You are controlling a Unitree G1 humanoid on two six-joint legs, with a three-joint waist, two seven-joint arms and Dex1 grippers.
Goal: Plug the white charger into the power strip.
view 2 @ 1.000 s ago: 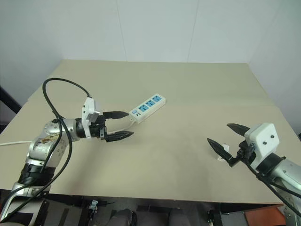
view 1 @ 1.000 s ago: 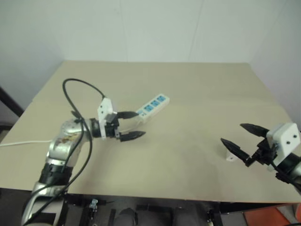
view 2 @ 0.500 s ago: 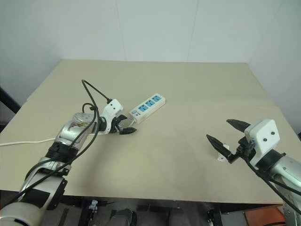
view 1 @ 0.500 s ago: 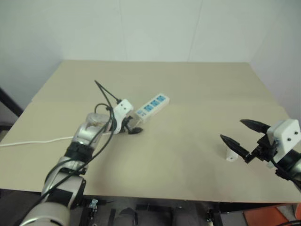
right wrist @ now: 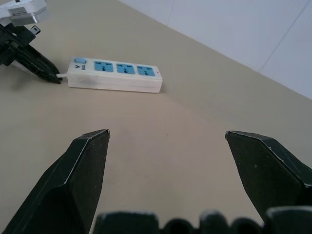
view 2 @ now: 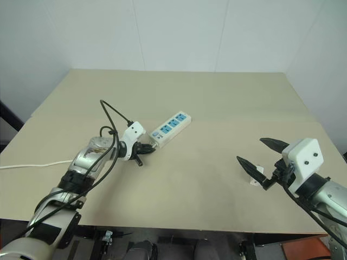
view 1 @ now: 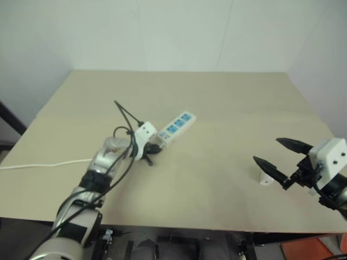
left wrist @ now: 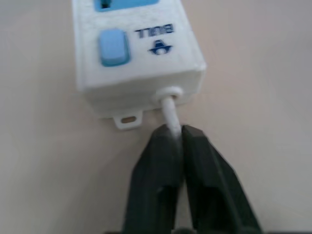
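The power strip [view 1: 174, 127], a long white bar with blue sockets, lies at an angle on the tan table [view 1: 217, 97]. My left gripper [left wrist: 174, 131] is low at the strip's switch end. Its black fingers are shut on the thin white cord [left wrist: 168, 108] right where it leaves the strip [left wrist: 141, 58]. The white charger [view 2: 255, 176], a small cube, rests on the table at the right, partly behind my right gripper [view 2: 250, 150]. That gripper hovers open just above it, with nothing between its fingers [right wrist: 87, 165]. It faces the strip [right wrist: 114, 75] across the table.
The strip's cord [view 1: 43, 164] trails off the table's left edge. A black cable [view 1: 123, 114] loops above my left wrist. The table's front edge runs close under both arms.
My left gripper came down and forward to the strip's switch end and shut on the cord. The strip shifted slightly. The right arm kept still.
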